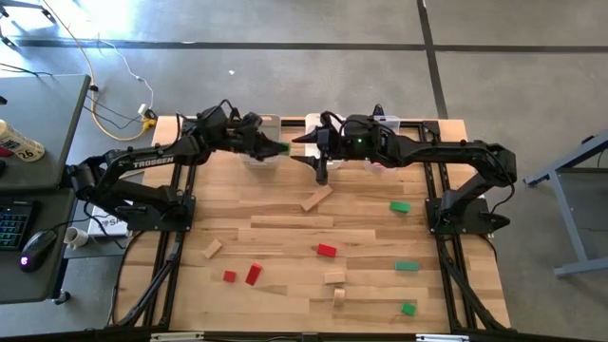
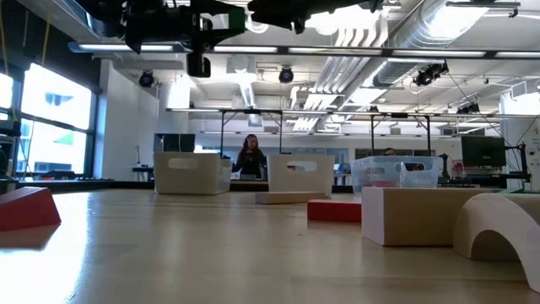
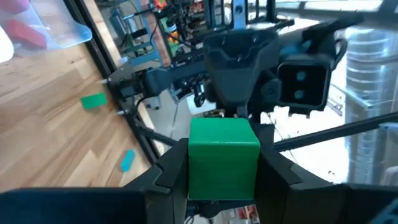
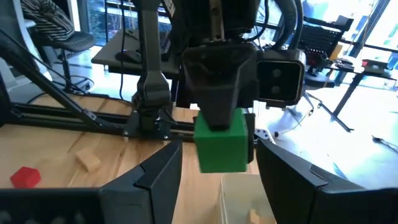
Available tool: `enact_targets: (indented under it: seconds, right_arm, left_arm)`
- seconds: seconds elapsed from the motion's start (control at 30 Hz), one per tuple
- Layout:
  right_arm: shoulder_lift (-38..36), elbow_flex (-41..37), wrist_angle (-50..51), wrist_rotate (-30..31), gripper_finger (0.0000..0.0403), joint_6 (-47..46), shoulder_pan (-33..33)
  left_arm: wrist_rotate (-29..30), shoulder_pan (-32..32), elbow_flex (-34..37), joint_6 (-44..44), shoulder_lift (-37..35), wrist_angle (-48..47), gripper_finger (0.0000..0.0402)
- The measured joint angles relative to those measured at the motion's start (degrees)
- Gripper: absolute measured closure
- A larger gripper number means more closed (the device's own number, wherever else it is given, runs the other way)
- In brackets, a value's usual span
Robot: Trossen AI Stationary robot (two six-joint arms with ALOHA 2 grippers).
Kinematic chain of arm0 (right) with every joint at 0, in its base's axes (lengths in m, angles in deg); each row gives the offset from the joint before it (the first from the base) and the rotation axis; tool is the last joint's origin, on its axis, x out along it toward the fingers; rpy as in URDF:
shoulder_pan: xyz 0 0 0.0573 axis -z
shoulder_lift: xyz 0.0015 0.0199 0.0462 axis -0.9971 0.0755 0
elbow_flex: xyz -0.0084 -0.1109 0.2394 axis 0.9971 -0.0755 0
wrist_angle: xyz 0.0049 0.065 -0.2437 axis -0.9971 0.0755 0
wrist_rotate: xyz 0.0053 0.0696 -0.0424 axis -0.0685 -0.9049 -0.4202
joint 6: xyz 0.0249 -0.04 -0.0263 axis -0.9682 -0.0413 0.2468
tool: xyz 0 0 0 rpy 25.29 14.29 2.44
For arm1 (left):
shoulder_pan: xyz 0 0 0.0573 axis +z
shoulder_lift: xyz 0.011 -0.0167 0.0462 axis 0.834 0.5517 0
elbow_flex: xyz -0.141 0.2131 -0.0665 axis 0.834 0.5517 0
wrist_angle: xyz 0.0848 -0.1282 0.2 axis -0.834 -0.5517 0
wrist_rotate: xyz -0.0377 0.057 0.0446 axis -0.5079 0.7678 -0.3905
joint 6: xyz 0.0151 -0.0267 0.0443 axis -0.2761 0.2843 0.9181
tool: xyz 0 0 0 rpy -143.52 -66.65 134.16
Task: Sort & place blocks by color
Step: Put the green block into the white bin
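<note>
A green cube (image 3: 224, 155) hangs in the air near the table's far edge with my left gripper (image 1: 278, 147) shut on it. My right gripper (image 1: 306, 152) faces it from the table's right, open. In the right wrist view its two fingers (image 4: 155, 177) stand on either side of the cube (image 4: 221, 146) with a gap on each side. Loose blocks lie on the table: a tan plank (image 1: 315, 198), green pieces (image 1: 399, 206), red pieces (image 1: 326, 251) and small tan pieces (image 1: 333, 277). My left gripper pinches the green cube by two opposite side faces (image 3: 194, 168) between its two fingers. The fingers lie level and point toward the table's right. The cube is lifted clear, its top face level, above a bin (image 4: 242, 199) at the far edge.
Three plastic bins (image 1: 318, 123) stand in a row along the far edge; one (image 3: 37, 31) holds red pieces, and the one below the cube holds tan pieces. Both arms meet over the far middle. The near half of the table holds scattered blocks with bare wood between.
</note>
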Motion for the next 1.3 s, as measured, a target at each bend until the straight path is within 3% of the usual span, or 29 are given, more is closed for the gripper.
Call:
enact_targets:
  seconds: [0.57,0.97,1.07,1.23,1.3]
  right_arm:
    - [0.0,0.0,-4.3,-1.7,0.0210,0.2,0.0]
    - [0.0,0.0,-4.2,-2.2,0.0212,0.5,0.0]
    - [0.0,0.0,-4.2,-1.3,0.0231,0.2,0.0]
    - [0.0,0.0,-3.6,-1.0,0.0296,1.2,0.0]
    - [0.0,0.0,-2.8,-0.8,0.0297,1.9,0.0]
  left_arm:
    - [3.9,-2.5,0.0,-3.8,1.3,6.4,0.0294]
    - [2.7,-4.2,-4.6,-3.2,5.1,8.4,0.0294]
    - [2.7,-4.2,-4.6,-3.1,6.1,8.4,0.0292]
    - [2.7,-4.2,-4.6,-3.4,7.2,8.5,0.0280]
    - [2.7,-4.2,-4.6,-3.0,7.3,8.3,0.0274]
